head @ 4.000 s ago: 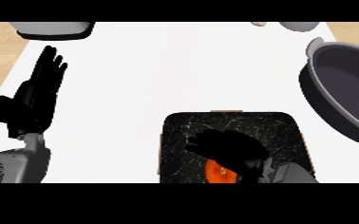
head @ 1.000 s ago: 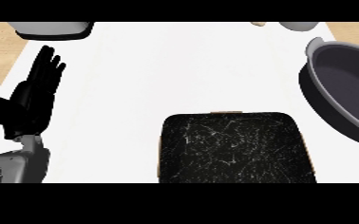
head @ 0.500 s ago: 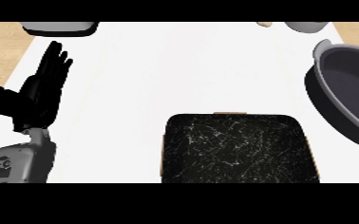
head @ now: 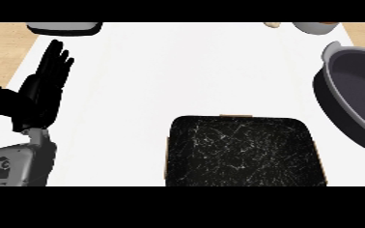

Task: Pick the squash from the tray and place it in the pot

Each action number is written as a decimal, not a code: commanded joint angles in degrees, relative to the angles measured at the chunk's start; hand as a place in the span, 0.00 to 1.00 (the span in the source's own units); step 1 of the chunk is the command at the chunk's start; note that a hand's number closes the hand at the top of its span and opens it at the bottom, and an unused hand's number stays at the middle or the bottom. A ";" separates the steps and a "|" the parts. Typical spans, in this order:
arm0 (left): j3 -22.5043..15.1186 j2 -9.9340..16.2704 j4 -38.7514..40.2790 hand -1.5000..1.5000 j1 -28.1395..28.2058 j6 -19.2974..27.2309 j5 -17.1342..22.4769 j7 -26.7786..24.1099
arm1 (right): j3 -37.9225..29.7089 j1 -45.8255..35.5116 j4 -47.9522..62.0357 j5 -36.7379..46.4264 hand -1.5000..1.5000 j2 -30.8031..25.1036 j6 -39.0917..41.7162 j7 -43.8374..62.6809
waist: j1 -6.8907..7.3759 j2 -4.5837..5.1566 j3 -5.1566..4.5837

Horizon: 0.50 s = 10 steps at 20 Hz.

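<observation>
1. Whereas the right hand was curled over an orange squash in the tray four seconds ago, neither that hand nor the squash shows now; where the squash is cannot be told.
2. Compared with half a second ago, the tray [head: 242, 149] sits a little further toward the view's right, and the pot [head: 341, 92] shows less of itself at the right edge.
3. Left hand [head: 39, 94] stays at the view's left edge, raised and resting, its fingers [head: 55, 60] straight and slightly spread, holding nothing.
4. Its grey forearm [head: 25, 162] rises from the lower left corner.
5. To the right of the fingers and nearer the lower edge lies the tray, black with a fine white marbled pattern and a thin tan rim; its inside looks bare.
6. Far to the right of the fingers, the dark grey pot is cut by the frame; only part of its inside shows.
7. Just beyond the fingertips, at the far edge, lies a dark-rimmed grey dish [head: 64, 27].
8. At the far right corner stand a pale bowl [head: 317, 27] and a small beige object [head: 272, 24], too small to name.
9. White counter [head: 185, 67] carries everything; a strip of light wood [head: 14, 41] shows along its left side.
10. No readable writing appears.
</observation>
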 commanded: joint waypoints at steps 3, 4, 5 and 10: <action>0.61 0.16 -0.15 0.50 1.94 -1.61 0.93 -1.64 | 4.07 -12.11 17.74 5.78 1.00 3.07 3.47 -1.41 | 0.46 0.12 0.01; -1.42 -1.46 0.67 0.50 -1.52 1.16 -1.50 0.24 | 4.92 -14.88 19.75 6.87 1.00 4.01 3.54 1.28 | 0.40 0.26 0.04; -1.01 -0.49 -2.16 0.50 -1.92 1.47 -1.13 3.38 | 5.22 -15.04 22.31 7.83 0.00 2.51 5.33 0.71 | 0.50 0.15 0.07; -1.85 -1.43 -0.39 0.50 -2.39 1.10 -1.52 1.78 | 8.47 -19.97 28.94 9.90 0.00 6.32 13.33 -2.47 | 0.81 0.49 0.13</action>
